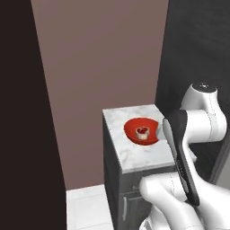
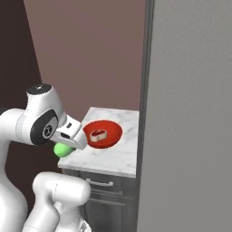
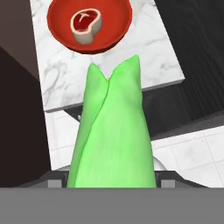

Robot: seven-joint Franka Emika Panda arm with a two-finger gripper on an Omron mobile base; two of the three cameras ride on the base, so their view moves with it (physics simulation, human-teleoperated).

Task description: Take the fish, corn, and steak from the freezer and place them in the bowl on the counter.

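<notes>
Brown wall (image 1: 99, 58) behind, pale tile floor (image 1: 87, 206) below. Corn (image 3: 113, 131), still in green husk, sits between my jaws, which pinch it at its base; its tip points toward the counter (image 3: 109, 74). From the right base view the corn's green end (image 2: 62, 149) shows under my gripper (image 2: 72, 136), just off the counter's near edge. Steak (image 3: 86, 26) lies in the red bowl (image 3: 120, 26), bowl on the marble top. Counter sits on a dark cabinet (image 1: 114, 193). Grey freezer door (image 2: 190, 118) stands beside the counter, on my right.
</notes>
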